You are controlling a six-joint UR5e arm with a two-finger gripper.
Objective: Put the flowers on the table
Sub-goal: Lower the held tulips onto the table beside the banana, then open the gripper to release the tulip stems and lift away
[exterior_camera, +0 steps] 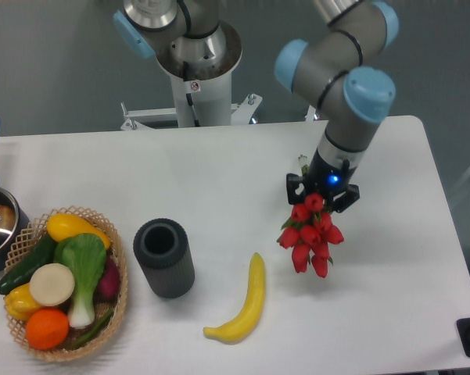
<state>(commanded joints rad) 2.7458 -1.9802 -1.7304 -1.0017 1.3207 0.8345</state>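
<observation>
White rounded desk [391, 289] is carrying everything. Two-finger gripper [322, 190], jaws pinching the stems, is holding the bunch of red artificial tulips [310, 237] blossoms-down near the yellow banana [245, 304], likely for laying down.

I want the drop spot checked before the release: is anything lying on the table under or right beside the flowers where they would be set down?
Nothing visible does. The pincer holds the flowers over bare white table. The nearest thing is the banana, lying apart toward the black cylinder; the basket sits far off at the other end.
</observation>
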